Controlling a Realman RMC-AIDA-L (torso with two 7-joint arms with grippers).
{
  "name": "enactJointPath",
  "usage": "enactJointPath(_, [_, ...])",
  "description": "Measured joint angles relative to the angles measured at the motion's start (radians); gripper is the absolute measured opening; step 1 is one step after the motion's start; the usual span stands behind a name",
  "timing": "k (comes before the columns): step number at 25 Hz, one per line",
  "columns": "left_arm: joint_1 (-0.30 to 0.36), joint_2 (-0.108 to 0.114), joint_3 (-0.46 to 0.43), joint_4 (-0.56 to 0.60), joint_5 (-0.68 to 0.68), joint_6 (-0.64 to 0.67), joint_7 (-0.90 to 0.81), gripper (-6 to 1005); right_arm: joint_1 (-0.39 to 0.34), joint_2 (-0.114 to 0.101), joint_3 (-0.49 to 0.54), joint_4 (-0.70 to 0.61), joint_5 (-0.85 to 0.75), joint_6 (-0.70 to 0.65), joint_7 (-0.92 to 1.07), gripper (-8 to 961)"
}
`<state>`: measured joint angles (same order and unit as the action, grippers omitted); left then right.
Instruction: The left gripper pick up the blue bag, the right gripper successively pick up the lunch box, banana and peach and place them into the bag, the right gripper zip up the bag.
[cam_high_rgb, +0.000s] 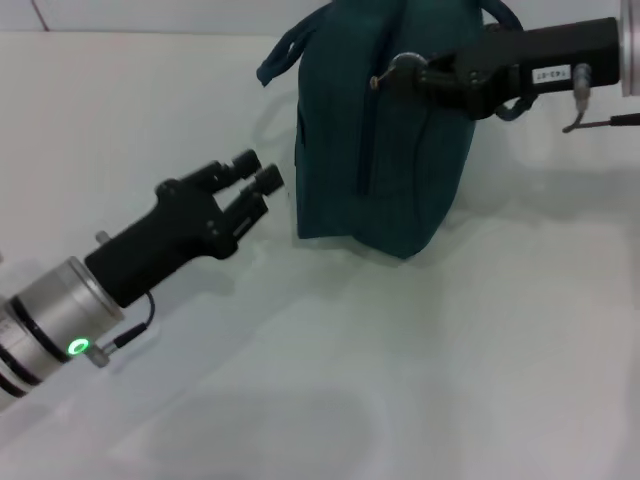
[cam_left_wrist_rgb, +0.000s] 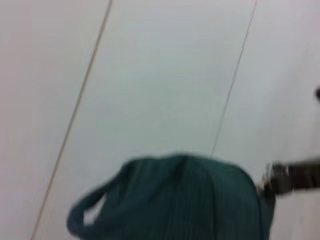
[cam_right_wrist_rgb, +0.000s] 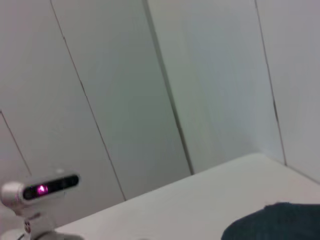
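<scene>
The soft, ribbed blue bag (cam_high_rgb: 385, 150) stands upright on the smooth white table (cam_high_rgb: 480, 360). The right gripper (cam_high_rgb: 425, 75) pinches its metal zipper ring (cam_high_rgb: 400, 65) near the bag's top. The left gripper (cam_high_rgb: 262, 178) hovers just beside the bag's side, fingers slightly spread, holding nothing.

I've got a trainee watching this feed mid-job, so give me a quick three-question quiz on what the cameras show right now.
1. True or false: the left claw is gripping the dark teal fabric bag.
2. What is the right claw at? A) a loop handle B) the metal ring zipper pull C) the white table
3. Which task items, other than the bag, are nowhere in view?

Key:
1. False. It sits beside the bag, just off its side, holding nothing.
2. B. Its tip is at the ring pull high on the bag's side, gripping it.
3. The lunch box, banana and peach.
</scene>
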<state>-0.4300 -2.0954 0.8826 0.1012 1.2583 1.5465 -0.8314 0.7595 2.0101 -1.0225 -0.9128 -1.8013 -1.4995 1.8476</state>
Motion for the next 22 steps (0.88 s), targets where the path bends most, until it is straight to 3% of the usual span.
enactJointPath(3, [-0.006,0.0,0.002,-0.001,-0.03,0.004,-0.008,330,0.024,0.0,0.0,0.03,-0.016,0.008,0.0,48])
enactJointPath(8, [-0.047,-0.005,0.019,-0.016,-0.024,-0.022,-0.024,558,0.032,0.003,-0.001,0.034,-0.026,0.012,-0.001,49])
enactJointPath(14, [-0.124,-0.009,0.02,-0.074,-0.027,-0.103,-0.013,673,0.025,0.004,-0.002,0.035,-0.023,0.01,-0.006,50])
enactJointPath(22, [-0.169,-0.012,0.012,-0.096,-0.045,-0.135,0.0,824,0.017,0.006,-0.002,0.037,-0.012,-0.01,-0.015,51])
